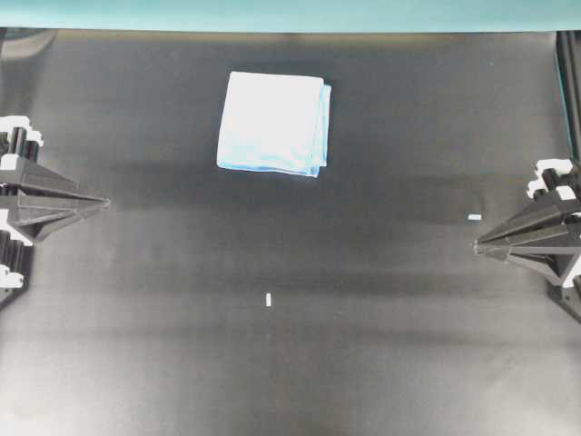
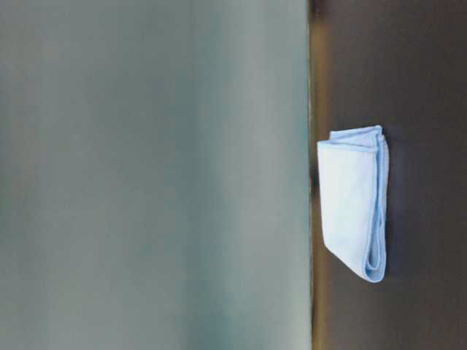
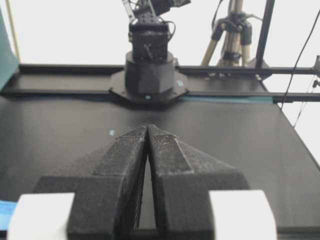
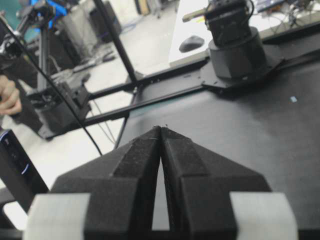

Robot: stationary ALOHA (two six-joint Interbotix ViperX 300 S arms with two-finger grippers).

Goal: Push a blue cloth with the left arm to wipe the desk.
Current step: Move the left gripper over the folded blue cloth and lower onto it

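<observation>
The light blue folded cloth [image 1: 274,123] lies flat on the black desk [image 1: 381,300], toward the far middle; it also shows in the table-level view [image 2: 354,204]. My left gripper [image 1: 105,203] rests at the left edge, shut and empty, its tips touching in the left wrist view [image 3: 148,126]. It is well to the left of and nearer than the cloth. My right gripper [image 1: 477,245] rests at the right edge, shut and empty, tips touching in the right wrist view [image 4: 161,128].
A teal border strip [image 1: 290,14] runs along the far edge. Small white tape marks sit at the front middle [image 1: 269,299] and the right [image 1: 474,217]. The other arm's base [image 3: 149,70] stands across the desk.
</observation>
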